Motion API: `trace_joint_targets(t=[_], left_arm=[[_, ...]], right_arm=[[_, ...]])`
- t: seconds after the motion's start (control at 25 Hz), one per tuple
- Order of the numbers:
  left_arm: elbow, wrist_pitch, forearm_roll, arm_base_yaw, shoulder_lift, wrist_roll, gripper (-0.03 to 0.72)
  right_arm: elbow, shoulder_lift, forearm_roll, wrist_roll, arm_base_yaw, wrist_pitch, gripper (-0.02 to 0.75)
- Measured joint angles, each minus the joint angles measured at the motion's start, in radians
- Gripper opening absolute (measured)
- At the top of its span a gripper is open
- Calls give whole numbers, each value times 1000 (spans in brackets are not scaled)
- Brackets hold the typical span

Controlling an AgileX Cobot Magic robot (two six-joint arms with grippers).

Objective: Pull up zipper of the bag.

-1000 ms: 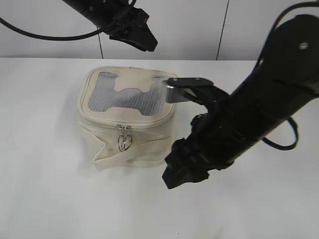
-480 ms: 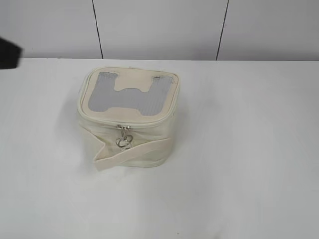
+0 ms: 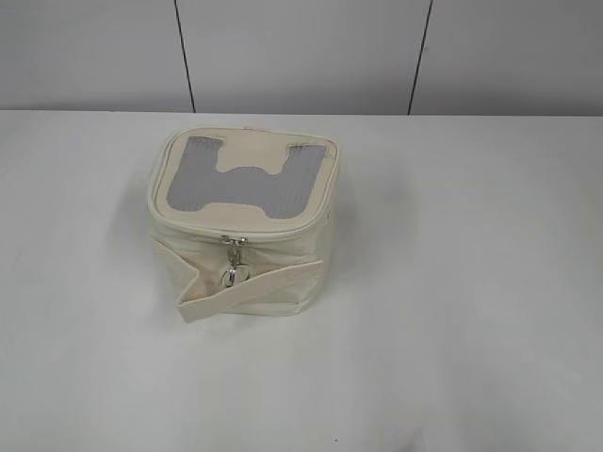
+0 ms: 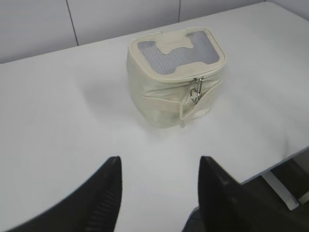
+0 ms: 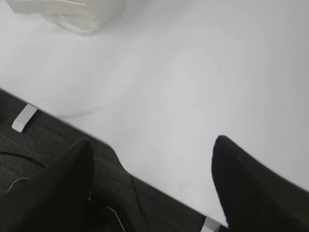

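A cream box-shaped bag (image 3: 240,221) with a grey mesh top stands on the white table (image 3: 452,282). Its zipper runs round the lid, and two metal ring pullers (image 3: 234,268) hang together at the front face. A fabric strap crosses the front. The bag also shows in the left wrist view (image 4: 174,72), with the pullers (image 4: 195,92) on its right side, and its bottom corner shows in the right wrist view (image 5: 77,14). My left gripper (image 4: 159,162) is open and empty, well short of the bag. My right gripper (image 5: 152,145) is open and empty at the table's front edge. Neither arm shows in the exterior view.
The table's front edge (image 5: 145,181) runs under the right gripper, with dark floor and metal frame below. A grey panelled wall (image 3: 301,56) stands behind the table.
Both arms have drawn back out of the exterior view. The bag stands where it was, with the pullers still hanging at its front.
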Motion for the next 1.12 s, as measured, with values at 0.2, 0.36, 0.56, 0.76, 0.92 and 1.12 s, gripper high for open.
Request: trace_joint_targets(t=[0.2,0.36,0.56,0.76,0.92,1.12], left_arm=[[81,29,62,2,-105,-9,392],[170,-54,82,3,-105,-11,377],[201,-119,93,3,-105,-11,353],[202,-124,96,3,-105,-11,311],[204,-124,97,3,-105,-11,273],[204,-124,98,3,-105,-11,246]], right_arm=[[105,-190,-4,4,0,3,587],[150,-229,-5,4,0,9,586],[176,-229,-4,8,0,-84,580],[203,-229,11,10,0,-149,563],[203,-229,12,10,0,-154,527],[203,-229,13,10,0,-155,510]])
